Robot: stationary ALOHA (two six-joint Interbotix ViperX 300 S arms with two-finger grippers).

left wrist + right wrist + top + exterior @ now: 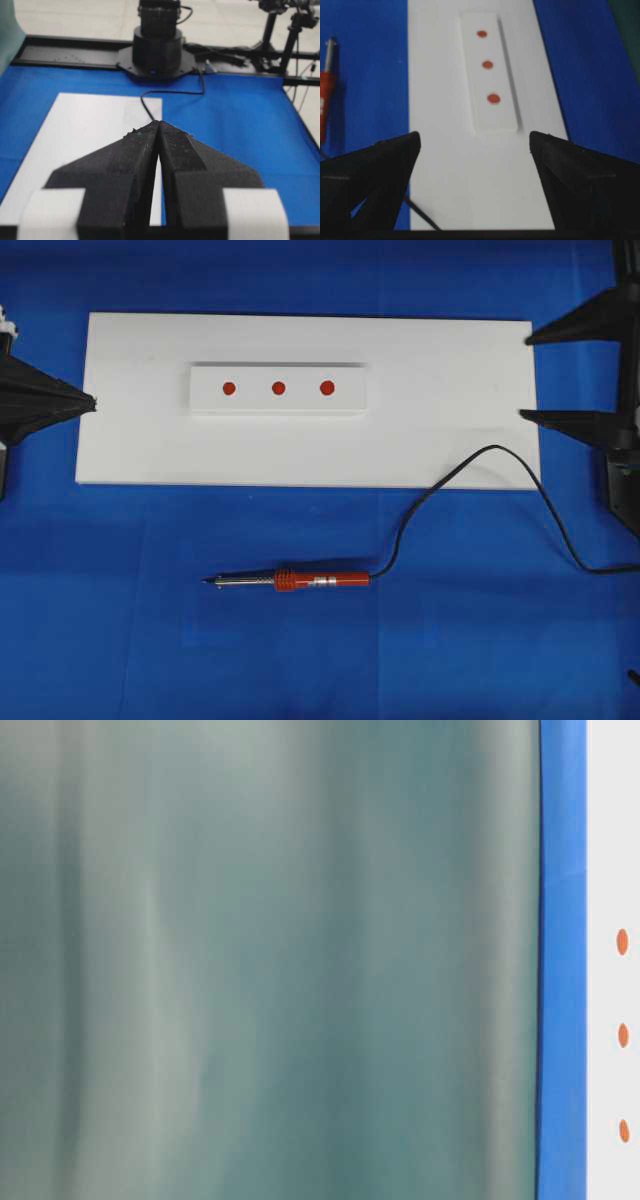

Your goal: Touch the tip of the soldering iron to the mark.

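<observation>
Lying untouched on the blue mat, near side of the white board (450, 440), the soldering iron (322, 581) points left. My right gripper (527, 377) is spread wide at the right edge, my left gripper (92, 402) pressed together; the mark (278, 388) sits midway on its white block (205, 400).

A plain white board (450, 410) lies on the bright blue worktop (150, 620). On the board sits a white block (277, 405) with a row of three red dots; the mark (278, 388) is the middle one. Below the board, the soldering iron (290, 581) has a red-orange handle, silver shaft, dark tip and black cord. The left end effector (88, 400) and the right end effector (525, 378) are matte black.
</observation>
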